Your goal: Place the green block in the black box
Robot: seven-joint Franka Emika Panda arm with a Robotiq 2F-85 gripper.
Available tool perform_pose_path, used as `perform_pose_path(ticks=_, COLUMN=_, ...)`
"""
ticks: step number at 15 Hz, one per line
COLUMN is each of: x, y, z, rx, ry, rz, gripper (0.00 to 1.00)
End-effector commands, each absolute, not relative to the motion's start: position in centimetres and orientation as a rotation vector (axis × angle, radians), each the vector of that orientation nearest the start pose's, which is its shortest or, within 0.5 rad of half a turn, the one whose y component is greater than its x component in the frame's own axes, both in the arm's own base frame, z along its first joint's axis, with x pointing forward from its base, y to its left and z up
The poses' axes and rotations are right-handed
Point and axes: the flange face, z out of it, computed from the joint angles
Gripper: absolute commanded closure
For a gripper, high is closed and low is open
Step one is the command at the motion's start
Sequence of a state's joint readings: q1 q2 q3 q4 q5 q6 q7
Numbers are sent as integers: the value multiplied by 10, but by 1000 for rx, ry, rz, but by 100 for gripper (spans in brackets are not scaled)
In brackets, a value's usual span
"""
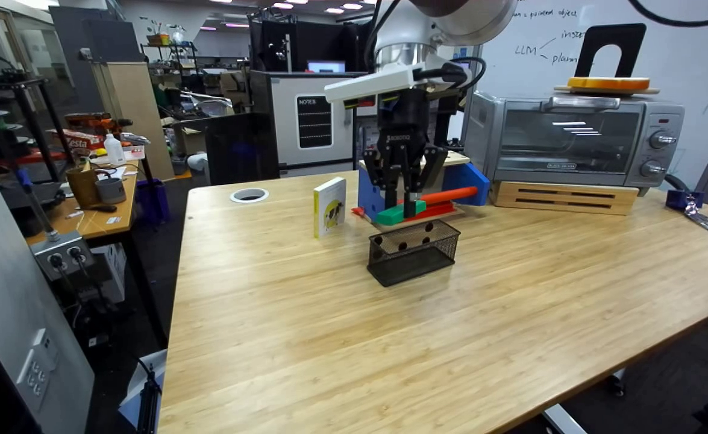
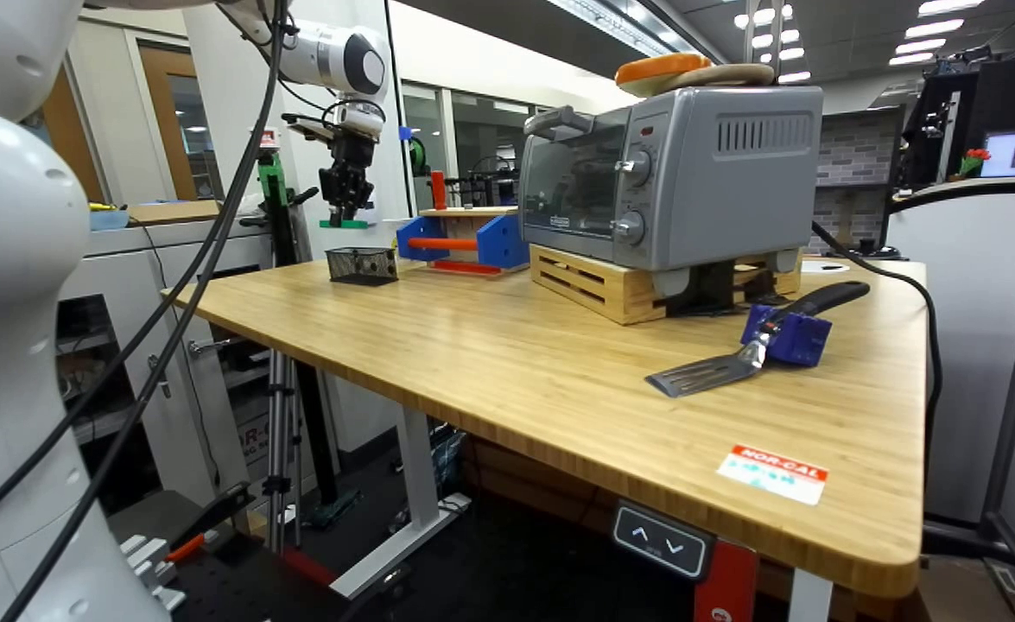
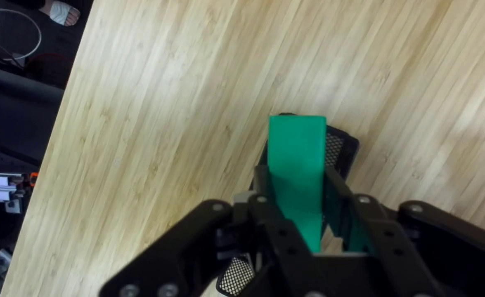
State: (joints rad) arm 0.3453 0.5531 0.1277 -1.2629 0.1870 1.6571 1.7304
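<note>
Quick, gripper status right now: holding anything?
Gripper: closed on the green block, holding it up above the black box, not yet released.

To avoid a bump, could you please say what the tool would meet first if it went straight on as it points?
Probably the black box, which lies below the tool and its held green block; depth is unclear, so I cannot tell exactly where.
</note>
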Motion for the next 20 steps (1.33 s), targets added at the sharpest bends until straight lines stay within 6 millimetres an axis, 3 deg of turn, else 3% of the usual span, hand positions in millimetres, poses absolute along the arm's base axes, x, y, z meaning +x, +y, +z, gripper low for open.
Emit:
perform_pose_path(ticks=1, x=624, y=307, z=430, rx=-2415, ry=2010, rz=467, gripper=92)
perform_pose_path(ticks=6, x=622, y=293, z=419, rx=-2363, ry=2101, rz=480, gripper=92)
perform_pose_path(ticks=20, x=622, y=290, z=394, rx=-2316, ry=2165, rz=535, gripper=92)
